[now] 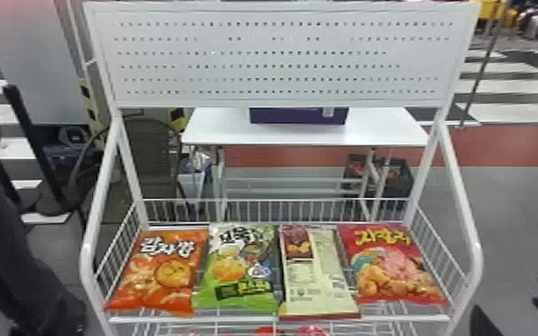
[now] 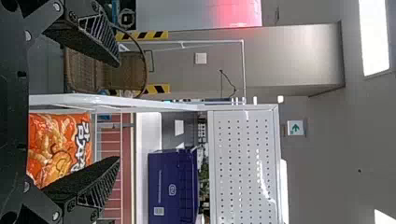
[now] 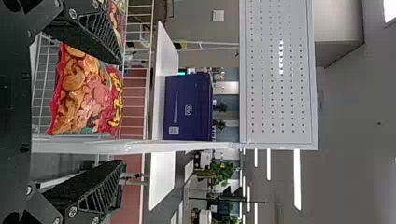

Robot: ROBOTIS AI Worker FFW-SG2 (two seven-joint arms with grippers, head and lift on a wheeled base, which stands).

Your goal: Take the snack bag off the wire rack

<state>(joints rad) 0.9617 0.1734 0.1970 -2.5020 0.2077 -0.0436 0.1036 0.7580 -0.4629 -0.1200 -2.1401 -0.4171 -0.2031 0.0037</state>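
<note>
We see four snack bags lying side by side in the top basket of the white wire rack point(image 1: 277, 319); from left to right, they are an orange bag point(image 1: 161, 272), a green bag point(image 1: 237, 268), a cream bag point(image 1: 321, 277) with its printed back up, and a red bag point(image 1: 391, 263); we cannot tell which one is the task's snack bag, but all four are in that basket; below it, a lower wire shelf point(image 1: 210, 331) holds some red items, cut off by the bottom edge of the head view.

Our left gripper point(image 1: 22, 306) is near the rack's left side with its fingers spread; our right gripper point(image 1: 506, 304) is near the right side, its fingers spread too, with nothing gripped by either; behind the rack, a closed purple box point(image 1: 298, 116) sits on a white table point(image 1: 219, 127); beneath that, a dark crate point(image 1: 400, 172) holds something red.
</note>
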